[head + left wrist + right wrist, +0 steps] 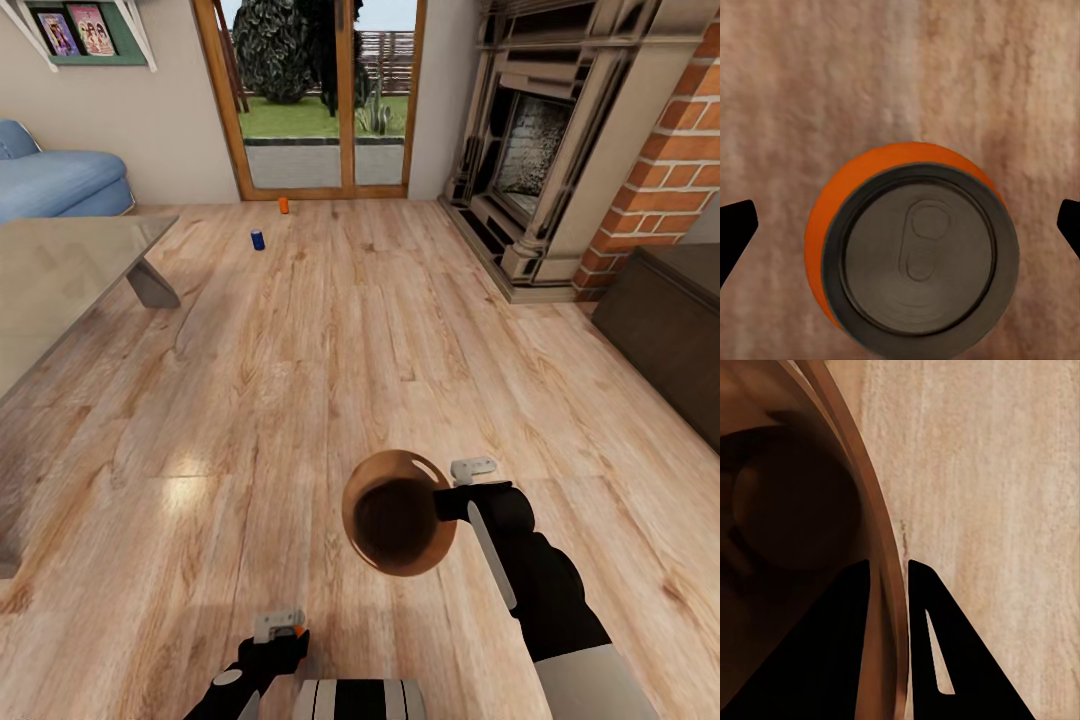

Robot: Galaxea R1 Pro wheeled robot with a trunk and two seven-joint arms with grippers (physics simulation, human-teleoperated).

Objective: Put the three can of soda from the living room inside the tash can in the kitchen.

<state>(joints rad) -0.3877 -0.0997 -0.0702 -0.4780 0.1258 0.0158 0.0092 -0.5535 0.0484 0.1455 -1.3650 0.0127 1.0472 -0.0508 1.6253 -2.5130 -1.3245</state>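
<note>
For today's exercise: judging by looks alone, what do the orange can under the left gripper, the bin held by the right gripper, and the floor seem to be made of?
Orange can: probably metal; dull grey top with a pull tab and ringed rim, glossy orange side.
Bin: wood-toned, smooth brown inside and rim with a soft sheen; could be wood or plastic.
Floor: wooden planks, with visible grain, knots and seams, lightly glossy.

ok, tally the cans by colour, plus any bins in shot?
Orange cans: 2, one near the glass doors at, one under the open left hand at
Dark blue cans: 1
Bins: 1, rim clamped in the right hand
Total: 4
</note>
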